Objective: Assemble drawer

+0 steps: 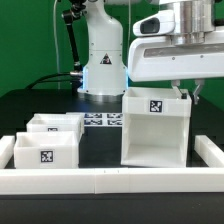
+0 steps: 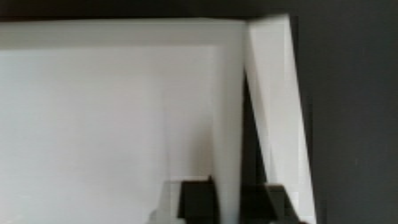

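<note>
Looking on from the exterior view, I see the drawer box (image 1: 150, 130) standing upright with its open face toward the camera. It is the biggest white part on the table. The gripper (image 1: 184, 93) hangs straight above the box's side wall (image 1: 186, 130), the wall on the exterior view's right, with its fingertips down at that wall's top edge. Two small drawers sit well apart from the box toward the exterior view's left, the nearer drawer (image 1: 45, 152) and the farther drawer (image 1: 57, 124). The marker board (image 1: 100, 120) lies flat to the exterior view's left of the box, in front of the arm's base (image 1: 100, 60). A white border rail (image 1: 110, 180) runs along the table in front of the box.

From the wrist view, the side wall (image 2: 267, 100) shows as a thin edge running away from the camera, with the box's broad inner panel (image 2: 107, 130) beside it. The dark fingers (image 2: 196, 205) sit one on each face of that wall, tight against it. I judge the gripper (image 2: 242, 205) is pinching the wall, not merely straddling it.

What matters for the coming move, I'd say, is that the box lies directly beneath the tool. The gripped edge's long axis runs front to back, and the fingers close across the wall's thickness. The grip is at one side of the box, so any lift or slide would tend to swing the box around that wall.
</note>
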Action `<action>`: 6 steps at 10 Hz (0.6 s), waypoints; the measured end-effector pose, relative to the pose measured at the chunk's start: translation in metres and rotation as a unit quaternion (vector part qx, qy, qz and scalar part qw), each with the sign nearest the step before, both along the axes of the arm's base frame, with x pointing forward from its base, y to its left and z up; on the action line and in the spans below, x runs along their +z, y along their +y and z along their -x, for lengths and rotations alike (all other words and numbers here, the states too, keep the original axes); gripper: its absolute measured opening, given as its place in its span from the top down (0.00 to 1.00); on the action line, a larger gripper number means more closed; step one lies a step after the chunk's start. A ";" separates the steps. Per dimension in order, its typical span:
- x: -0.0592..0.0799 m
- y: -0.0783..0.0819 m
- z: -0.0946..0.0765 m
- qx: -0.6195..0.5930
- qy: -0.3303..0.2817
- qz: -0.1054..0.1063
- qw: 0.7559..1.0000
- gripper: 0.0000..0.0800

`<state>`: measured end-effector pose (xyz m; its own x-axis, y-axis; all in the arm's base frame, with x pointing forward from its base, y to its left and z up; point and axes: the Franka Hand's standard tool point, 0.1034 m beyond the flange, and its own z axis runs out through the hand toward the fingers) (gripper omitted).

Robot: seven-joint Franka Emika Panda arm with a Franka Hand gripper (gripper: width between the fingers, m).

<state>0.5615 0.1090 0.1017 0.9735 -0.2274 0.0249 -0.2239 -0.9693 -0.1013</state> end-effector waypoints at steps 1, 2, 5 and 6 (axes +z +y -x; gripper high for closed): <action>0.000 -0.003 -0.013 -0.004 -0.006 0.000 1.000 0.95; 0.001 -0.007 -0.021 -0.007 -0.010 0.000 1.000 0.95; 0.002 -0.010 -0.033 -0.016 -0.017 0.000 1.000 0.95; 0.002 -0.010 -0.033 -0.015 -0.017 0.000 1.000 0.95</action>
